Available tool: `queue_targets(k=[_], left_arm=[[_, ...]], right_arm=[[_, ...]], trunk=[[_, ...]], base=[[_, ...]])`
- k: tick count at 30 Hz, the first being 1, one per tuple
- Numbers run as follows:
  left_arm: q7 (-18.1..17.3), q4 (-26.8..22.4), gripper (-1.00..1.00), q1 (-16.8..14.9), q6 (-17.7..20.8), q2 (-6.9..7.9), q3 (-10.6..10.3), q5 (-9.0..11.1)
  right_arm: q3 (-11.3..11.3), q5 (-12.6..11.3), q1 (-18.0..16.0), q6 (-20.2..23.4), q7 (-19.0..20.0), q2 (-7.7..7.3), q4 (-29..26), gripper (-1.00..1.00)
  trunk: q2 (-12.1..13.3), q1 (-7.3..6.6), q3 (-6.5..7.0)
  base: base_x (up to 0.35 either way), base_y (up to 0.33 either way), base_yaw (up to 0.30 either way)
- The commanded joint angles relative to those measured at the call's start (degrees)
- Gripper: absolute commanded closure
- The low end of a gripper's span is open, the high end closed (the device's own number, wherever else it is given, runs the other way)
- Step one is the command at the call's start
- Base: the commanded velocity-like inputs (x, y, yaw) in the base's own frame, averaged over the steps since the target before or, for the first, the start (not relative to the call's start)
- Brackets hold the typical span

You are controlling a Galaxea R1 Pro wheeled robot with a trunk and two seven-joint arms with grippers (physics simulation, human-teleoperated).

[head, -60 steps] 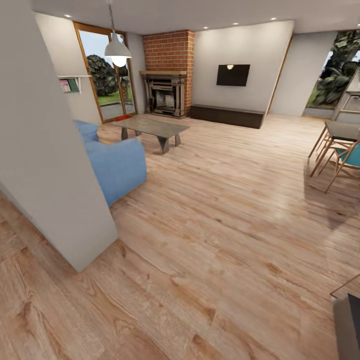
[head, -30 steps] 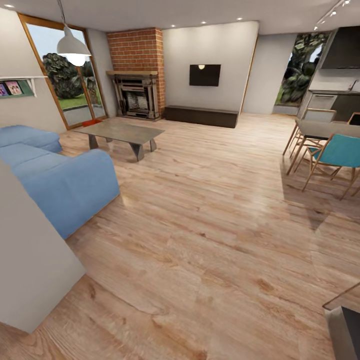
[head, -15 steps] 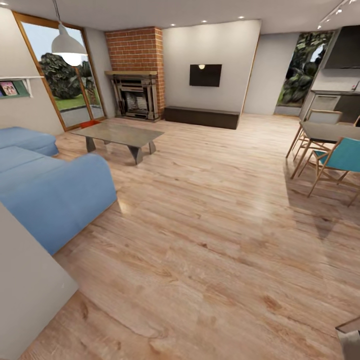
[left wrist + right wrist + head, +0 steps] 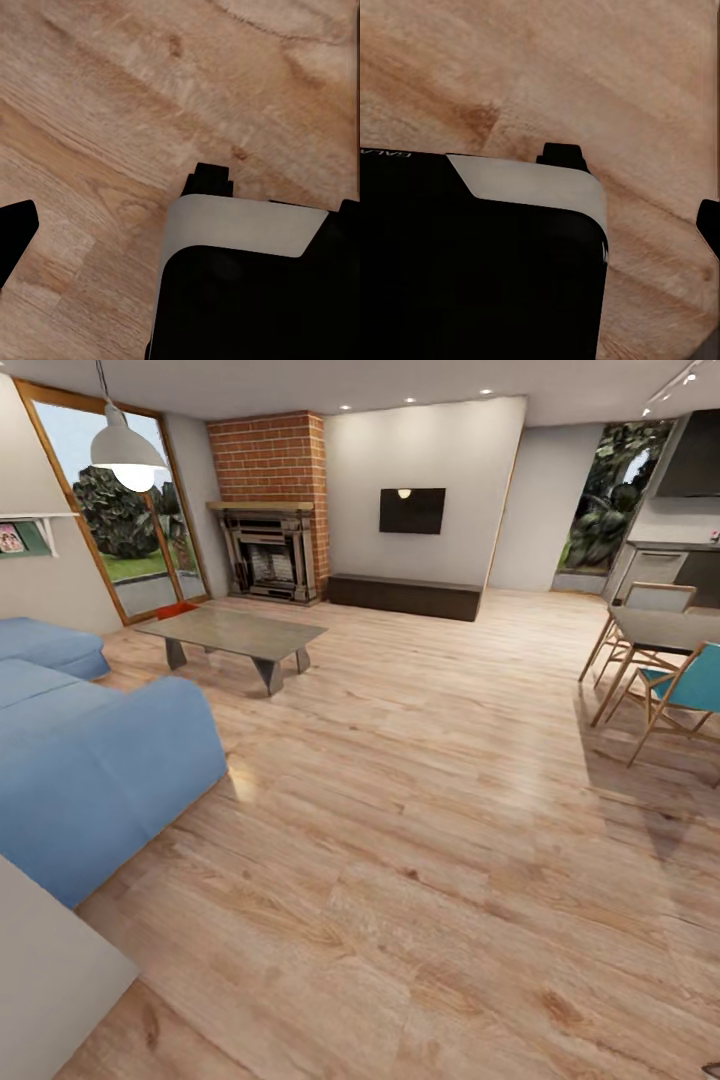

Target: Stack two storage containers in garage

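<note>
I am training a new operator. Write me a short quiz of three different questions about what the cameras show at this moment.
1. True or false: the coffee table stands between the blue sofa and the brick fireplace.
2. Multiple choice: the floor under the robot is A) grey concrete, B) light wood planks, C) carpet.
3. Fill in: a small orange-red object lies on the floor beyond the coffee table, near the glass ____.

Key: 1 true; 2 B; 3 door.

View swung right — sofa [image 4: 95,780] larger, perhaps nearer.
</note>
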Motion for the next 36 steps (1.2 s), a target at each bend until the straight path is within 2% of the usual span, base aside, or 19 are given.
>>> queue_targets(k=[1,18,28,36], left_arm=[[0.2,0.0,-1.00,0.0,0.1,-0.01,0.0,0.6],[0.2,0.0,-1.00,0.0,0.1,-0.01,0.0,0.6],[0.2,0.0,-1.00,0.0,0.1,-0.01,0.0,0.6],[0.2,0.0,-1.00,0.0,0.1,-0.01,0.0,0.6]], right_arm=[[0.5,-0.5,-0.1,-0.3,-0.1,0.05,0.1,-1.00],[0.5,-0.5,-0.1,-0.3,-0.1,0.05,0.2,-1.00],[0.5,-0.5,-0.1,-0.3,-0.1,0.05,0.2,-1.00],[0.5,-0.5,-0.1,-0.3,-0.1,0.05,0.1,-1.00]], trunk=[[0.0,0.03,-0.05],[0.0,0.03,-0.05],[0.0,0.03,-0.31],[0.0,0.03,-0.32]], base=[[0.322,0.000,0.000],[0.322,0.000,-0.002],[0.322,0.000,-0.175],[0.322,0.000,-0.030]])
